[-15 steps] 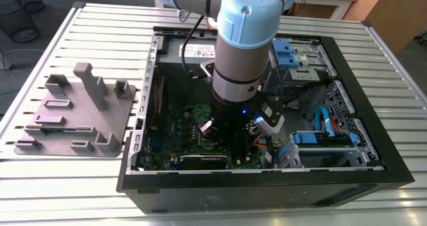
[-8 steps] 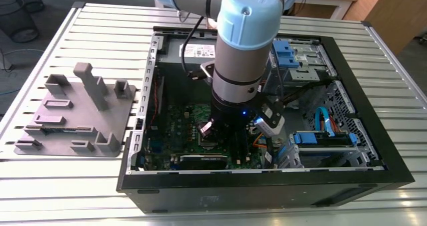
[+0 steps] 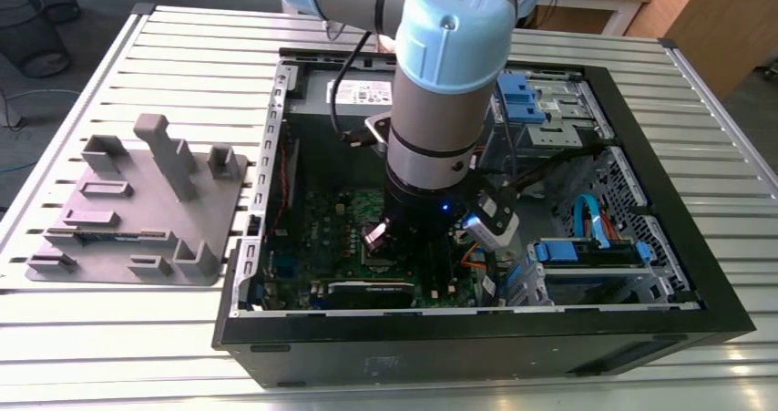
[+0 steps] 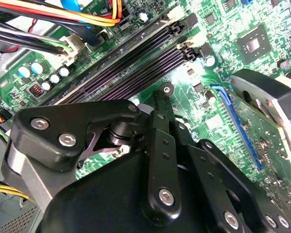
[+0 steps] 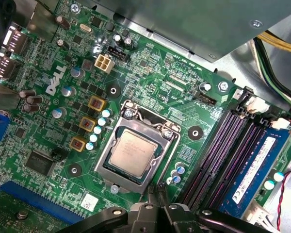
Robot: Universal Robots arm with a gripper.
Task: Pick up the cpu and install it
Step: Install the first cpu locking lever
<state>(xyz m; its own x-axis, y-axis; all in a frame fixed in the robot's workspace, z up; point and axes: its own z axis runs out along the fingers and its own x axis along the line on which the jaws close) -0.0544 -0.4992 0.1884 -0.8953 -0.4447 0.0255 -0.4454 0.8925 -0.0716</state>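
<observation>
Now the cpu (image 5: 134, 153) sits flat inside the metal socket frame (image 5: 136, 145) on the green motherboard (image 5: 150, 73). The gripper (image 5: 161, 190) hangs just above the board, right beside the frame's edge, and nothing is between its fingers. They are closed. In the exterior view, the arm (image 3: 444, 110) reaches down into the black computer case (image 3: 632, 329). A grey tray (image 3: 134, 210) lies well apart from the gripper, outside the case.

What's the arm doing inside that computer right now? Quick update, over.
Gripper low over the motherboard, beside the socket frame. Cpu sits inside the frame. Nothing lying across it.
</observation>
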